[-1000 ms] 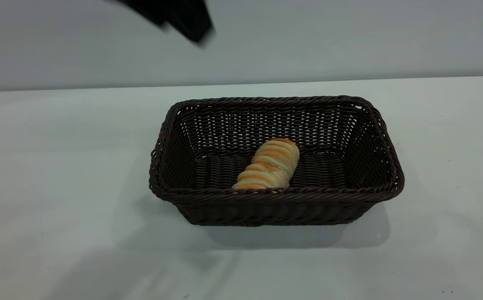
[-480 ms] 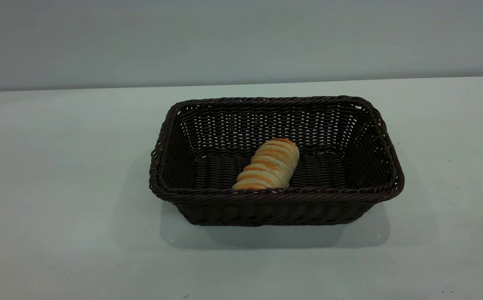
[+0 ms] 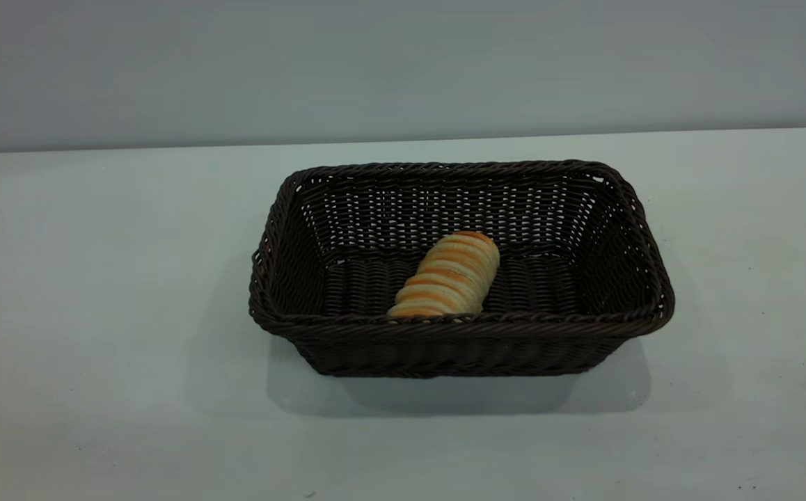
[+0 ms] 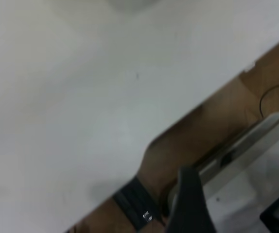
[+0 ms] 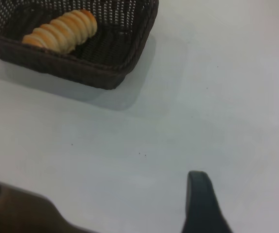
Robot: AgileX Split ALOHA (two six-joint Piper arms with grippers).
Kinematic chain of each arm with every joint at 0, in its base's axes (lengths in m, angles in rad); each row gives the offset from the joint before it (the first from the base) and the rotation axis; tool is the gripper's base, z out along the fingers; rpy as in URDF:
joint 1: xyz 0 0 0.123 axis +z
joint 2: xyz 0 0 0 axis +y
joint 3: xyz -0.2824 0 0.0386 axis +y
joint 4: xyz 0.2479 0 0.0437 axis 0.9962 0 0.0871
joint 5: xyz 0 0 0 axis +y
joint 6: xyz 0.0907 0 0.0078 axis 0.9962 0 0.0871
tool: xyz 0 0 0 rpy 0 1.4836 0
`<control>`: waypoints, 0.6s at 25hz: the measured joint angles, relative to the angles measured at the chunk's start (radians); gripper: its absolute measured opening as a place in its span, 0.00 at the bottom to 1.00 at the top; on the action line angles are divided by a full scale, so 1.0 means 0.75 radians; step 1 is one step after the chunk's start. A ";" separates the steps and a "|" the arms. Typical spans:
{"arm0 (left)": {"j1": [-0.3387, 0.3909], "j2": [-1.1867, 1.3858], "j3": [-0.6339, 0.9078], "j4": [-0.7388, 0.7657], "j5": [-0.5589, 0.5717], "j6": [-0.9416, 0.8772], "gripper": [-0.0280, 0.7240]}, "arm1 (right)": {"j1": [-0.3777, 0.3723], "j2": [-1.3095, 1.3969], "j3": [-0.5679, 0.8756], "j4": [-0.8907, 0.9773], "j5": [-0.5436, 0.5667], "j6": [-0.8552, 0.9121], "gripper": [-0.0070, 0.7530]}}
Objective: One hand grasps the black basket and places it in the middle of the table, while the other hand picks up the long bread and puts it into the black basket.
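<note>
Starting with the biggest thing: looking at the table [image 3: 97, 278] filling the whole lower three quarters of the exterior frame, plain white-grey, backing onto a grey wall [image 3: 403, 69] along the top.

Next, seeing the black basket [image 3: 459, 351] sitting flat on the table, pretty much dead centre of that frame, long side facing the camera, open top up, throwing a soft shadow toward the bottom edge. Also catching one corner of it in the upper left of the right wrist frame [image 5: 105, 73].

Not finding either arm in the exterior frame at all. Only picking up a dark bit of the left gripper [image 4: 190, 204] at the bottom centre of the left wrist frame, hanging over the table's edge with brown flooring [image 4: 188, 141] showing beyond it. Same deal with the right gripper [image 5: 202, 204], poking in at the bottom centre of its own frame, over bare table and well apart from the basket. Can't tell if either claw is released or clenched, going by this little.

Then spotting the long bread [image 3: 448, 275] lying on the basket floor, angled from lower left to upper right, near end tucked behind the front rim.

Finally, noticing a few tiny dark specks [image 5: 142, 154] dotting the table.
</note>
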State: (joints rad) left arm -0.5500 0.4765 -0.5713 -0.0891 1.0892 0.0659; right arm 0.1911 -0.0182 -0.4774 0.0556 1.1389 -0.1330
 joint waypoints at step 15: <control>0.000 -0.365 0.113 0.136 0.034 -0.060 0.81 | -0.087 -0.001 0.000 0.002 0.000 0.001 0.63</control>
State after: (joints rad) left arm -0.5500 0.2031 -0.4863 0.0132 1.1150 0.0206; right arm 0.1256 -0.0190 -0.4774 0.0574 1.1389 -0.1320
